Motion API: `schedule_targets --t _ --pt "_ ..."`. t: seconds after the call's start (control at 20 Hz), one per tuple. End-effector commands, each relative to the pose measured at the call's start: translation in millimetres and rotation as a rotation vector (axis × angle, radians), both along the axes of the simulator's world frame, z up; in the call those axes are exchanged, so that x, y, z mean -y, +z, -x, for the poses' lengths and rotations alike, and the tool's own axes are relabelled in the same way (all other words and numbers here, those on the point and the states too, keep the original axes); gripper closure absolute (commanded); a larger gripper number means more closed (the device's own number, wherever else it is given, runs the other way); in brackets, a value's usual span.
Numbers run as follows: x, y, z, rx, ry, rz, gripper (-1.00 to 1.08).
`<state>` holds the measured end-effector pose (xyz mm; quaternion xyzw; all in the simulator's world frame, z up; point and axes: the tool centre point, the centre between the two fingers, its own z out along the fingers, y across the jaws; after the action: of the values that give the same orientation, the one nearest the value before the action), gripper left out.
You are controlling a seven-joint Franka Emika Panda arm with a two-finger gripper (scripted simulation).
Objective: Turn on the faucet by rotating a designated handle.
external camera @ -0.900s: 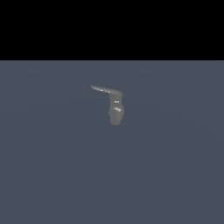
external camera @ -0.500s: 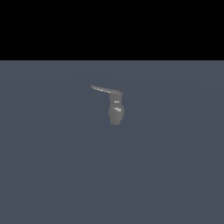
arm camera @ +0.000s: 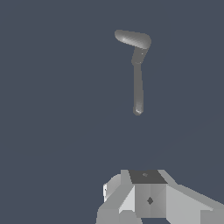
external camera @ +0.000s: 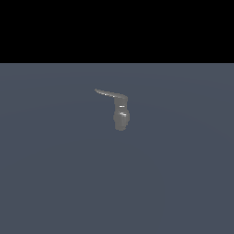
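Observation:
The faucet (external camera: 120, 118) is a small grey fixture with a stubby rounded body, standing alone on the flat grey floor (external camera: 55, 183). Its handle (external camera: 109, 94), a thin curved lever, sticks out from the top toward the exterior view's left. No arm or gripper shows in the exterior view. In the wrist view the faucet (arm camera: 133, 39) is seen from above, and the handle (arm camera: 138, 87) points to the left. A clear stretch of floor separates the gripper from the lever's tip. Its fingers look pressed together with no gap and nothing held.
A plain dark grey floor (arm camera: 52, 109) surrounds the faucet on all sides. A black band fills the top of the exterior view beyond the floor's far edge.

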<state>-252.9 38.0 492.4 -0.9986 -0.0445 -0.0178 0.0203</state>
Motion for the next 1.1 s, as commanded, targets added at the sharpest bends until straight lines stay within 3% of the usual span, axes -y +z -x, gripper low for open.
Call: schedule_targets --t 0.0,0.45,1.05 --pt "-1 -1 -5 -0.004 -0.014 -0.01 1.08" --pt "-7 -7 -41 -0.037 -0.131 -0.081 1.08" --pt "-17 -41 -130 -0.134 -0.448 -0.189 1.08"
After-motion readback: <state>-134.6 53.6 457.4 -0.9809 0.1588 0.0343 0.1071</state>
